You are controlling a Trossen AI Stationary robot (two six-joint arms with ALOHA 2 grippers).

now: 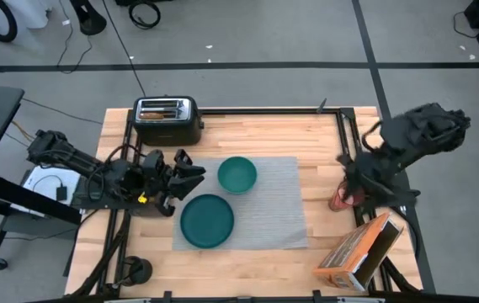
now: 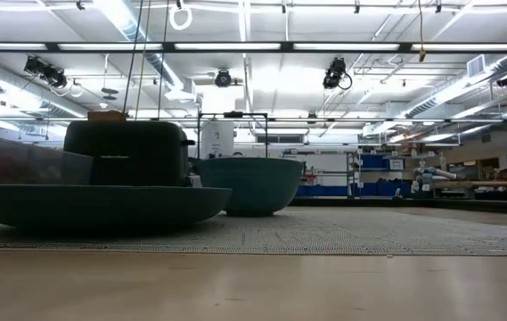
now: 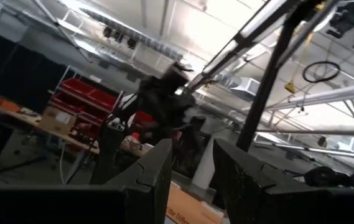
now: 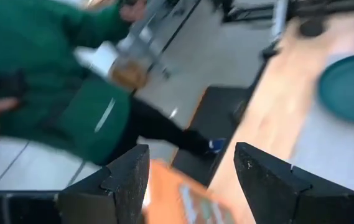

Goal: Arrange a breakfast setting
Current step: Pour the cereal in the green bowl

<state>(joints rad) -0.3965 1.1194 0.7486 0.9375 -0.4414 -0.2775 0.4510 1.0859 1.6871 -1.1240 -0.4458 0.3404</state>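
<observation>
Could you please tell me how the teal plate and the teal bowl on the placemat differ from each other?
In the high view the teal plate shows a wider circle than the teal bowl. In the low view the plate is shallow and flat-lying, while the bowl is deep with tall walls. The plate lies nearer the mat's front-left corner and the bowl closer to the toaster. Both are round, teal, apparently empty and rest on the grey placemat.

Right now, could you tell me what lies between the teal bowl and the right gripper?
In the high view, the grey placemat, then bare wooden table and a red cup lie between the teal bowl and the right gripper.
</observation>
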